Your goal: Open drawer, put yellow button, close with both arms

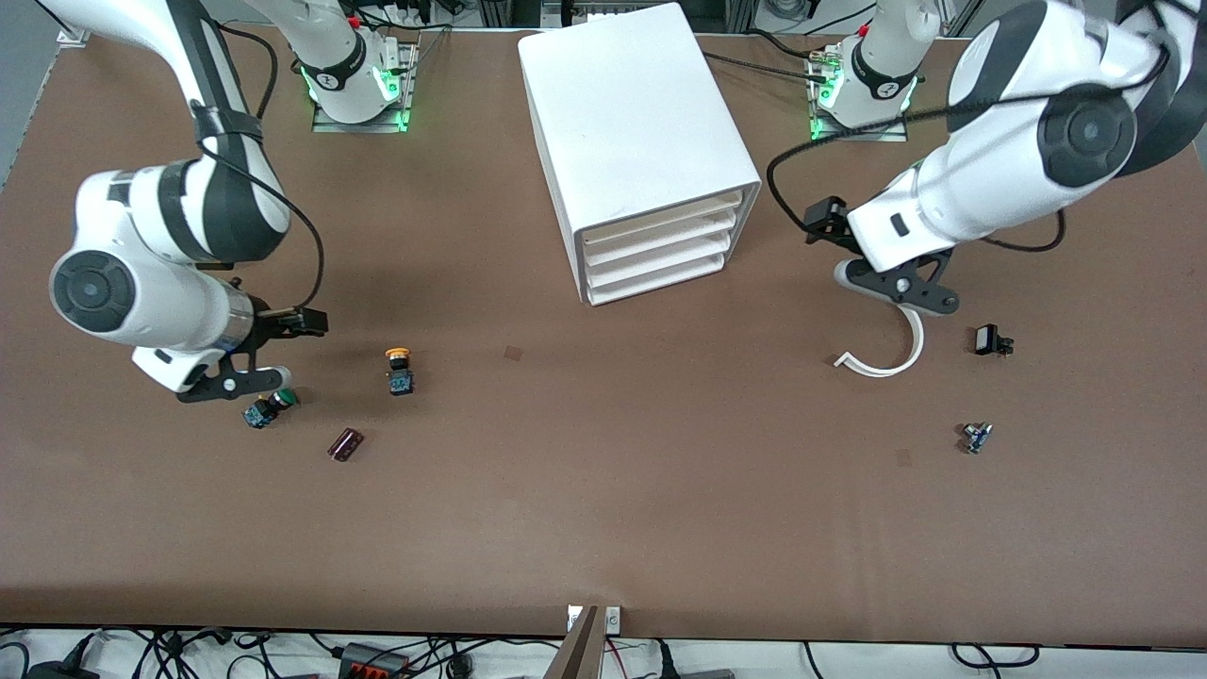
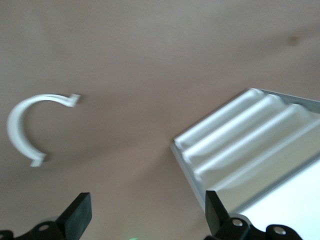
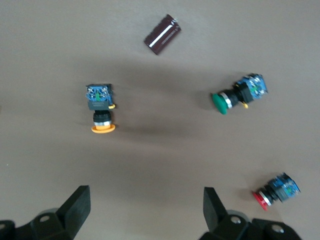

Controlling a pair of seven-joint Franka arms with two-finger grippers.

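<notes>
Two large white jointed robot arms with black two-finger grippers hang above a brown surface, both grippers wide open and holding nothing. The right gripper [image 1: 247, 363] is over the right arm's end of the surface, high above and near a green-capped push-button switch [image 1: 267, 407] lying on its side; its two black fingertips [image 3: 77, 205] stand well apart in the right wrist view. The small yellow-orange-capped push-button switch with black body and blue base [image 1: 400, 370] lies on the bare surface near that gripper, toward the middle of the surface, and well apart from the big white boxy plastic cabinet [image 1: 634, 141]. A dark maroon cylinder [image 1: 345, 444] lies nearer the front camera than both switches, and a red-capped switch [image 3: 276, 192] shows in the right wrist view alone. All four wide, shallow white drawers [image 1: 654, 247] sit pushed into the cabinet. The left gripper [image 1: 896, 288] hovers over the surface beside the cabinet, toward the left arm's end, above a curved white plastic strip [image 1: 886, 358]. A small black part [image 1: 990, 340] and a small blue-grey part [image 1: 976, 437] lie near the strip
</notes>
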